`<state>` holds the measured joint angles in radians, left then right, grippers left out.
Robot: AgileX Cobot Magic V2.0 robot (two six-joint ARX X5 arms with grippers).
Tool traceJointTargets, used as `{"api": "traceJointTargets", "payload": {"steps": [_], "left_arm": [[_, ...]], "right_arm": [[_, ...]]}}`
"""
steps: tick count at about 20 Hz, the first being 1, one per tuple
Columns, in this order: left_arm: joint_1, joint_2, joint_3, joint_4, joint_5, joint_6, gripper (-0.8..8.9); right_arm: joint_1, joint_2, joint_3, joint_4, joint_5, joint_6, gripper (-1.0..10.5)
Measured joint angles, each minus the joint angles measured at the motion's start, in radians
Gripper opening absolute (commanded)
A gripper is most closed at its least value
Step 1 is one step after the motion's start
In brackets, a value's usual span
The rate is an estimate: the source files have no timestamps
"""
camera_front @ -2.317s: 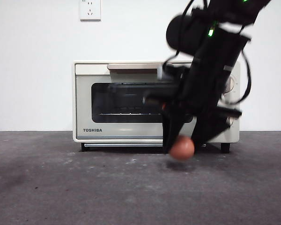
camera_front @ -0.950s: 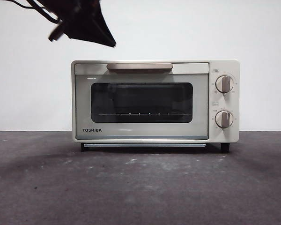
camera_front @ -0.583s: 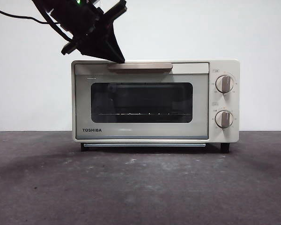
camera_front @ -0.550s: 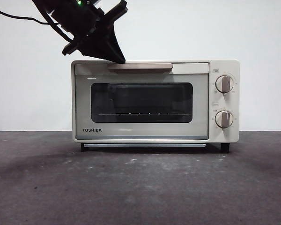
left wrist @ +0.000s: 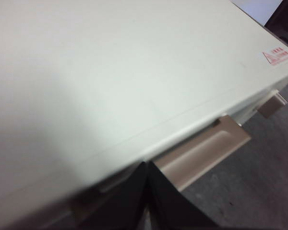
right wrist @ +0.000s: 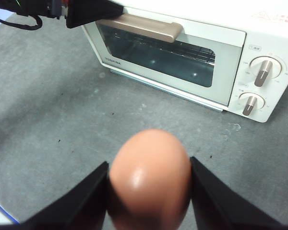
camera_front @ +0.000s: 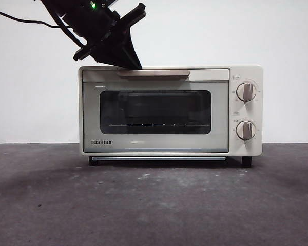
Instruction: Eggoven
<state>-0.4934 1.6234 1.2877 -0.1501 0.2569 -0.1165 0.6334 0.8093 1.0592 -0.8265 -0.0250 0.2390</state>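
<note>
Egg [right wrist: 150, 177] clamped between right gripper [right wrist: 149, 191] jaws, held high above table, well clear of oven [camera_front: 170, 110]. Door shut. Left gripper [camera_front: 132, 62], jaws pressed together, positioned at handle [camera_front: 153, 73] left end. Handle best hooked squarely, door drawn down slowly.

Bare lab bench: plain white wall [camera_front: 220, 31], dark grey table [camera_front: 154, 205].

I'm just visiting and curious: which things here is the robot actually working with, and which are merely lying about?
In use:
egg, held by right gripper
TOSHIBA toaster oven
door handle, with left gripper at it

Just there:
wall socket
table
</note>
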Motion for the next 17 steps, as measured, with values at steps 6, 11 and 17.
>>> {"api": "traceJointTargets", "payload": {"steps": [6,11,17], "left_arm": [[-0.068,-0.001,0.015,-0.082,0.004,0.023,0.07],[-0.143,-0.003,0.016,-0.195,0.015,0.029,0.07],[-0.215,0.01,0.002,-0.353,0.006,0.029,0.07]], "right_arm": [[0.0,0.0,0.0,0.0,0.0,0.0,0.0],[0.0,0.0,0.0,0.003,0.0,0.0,0.0],[0.0,0.0,0.0,0.009,0.0,0.0,0.0]]}}
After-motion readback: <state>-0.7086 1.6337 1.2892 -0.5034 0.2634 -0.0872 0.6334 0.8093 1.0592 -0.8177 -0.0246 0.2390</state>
